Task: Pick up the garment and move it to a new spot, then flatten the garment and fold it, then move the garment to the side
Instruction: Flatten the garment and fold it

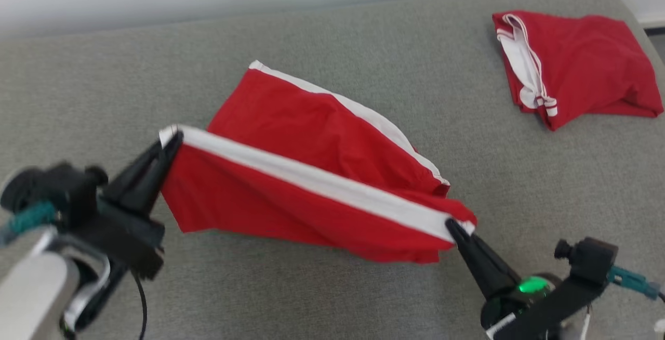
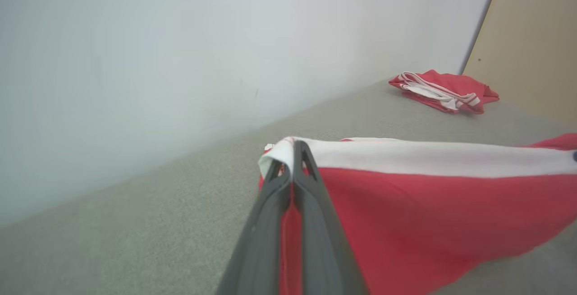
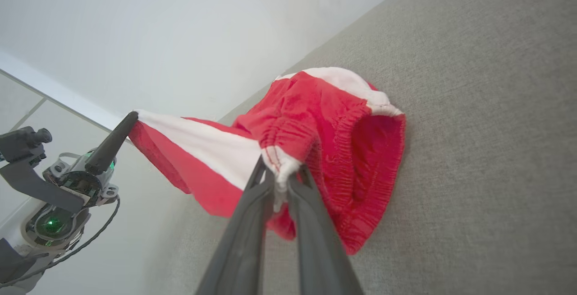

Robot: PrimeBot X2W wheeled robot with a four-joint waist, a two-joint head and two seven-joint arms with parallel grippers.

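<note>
- L gripper (image 1: 174,141): jaws shut tight on the white-trimmed corner of the garment (image 1: 270,205); no gap is seen btw the fingers in the left wrist view.
- R gripper (image 1: 456,227): likewise clamped, on the elastic waistband end, w/ cloth bunched btw the fingers in the right wrist view.
- The garment (red shorts w/ a white stripe (image 1: 322,179)) is held stretched btw the two claws. The near edge is lifted off the grey surface (image 1: 363,33); the far part is draped onto it.
- The long axis is given by the stripe: claw to claw, slanting, w/ the R end closer to the folded pile (image 1: 576,64) and the L end well away from it.
- The held garment is well apart from the pile; the R arm is judged the nearer one.
- Next move prob. needs both claws lowered together, w/ tension along the stripe, so the cloth is laid flat short of the pile.
</note>
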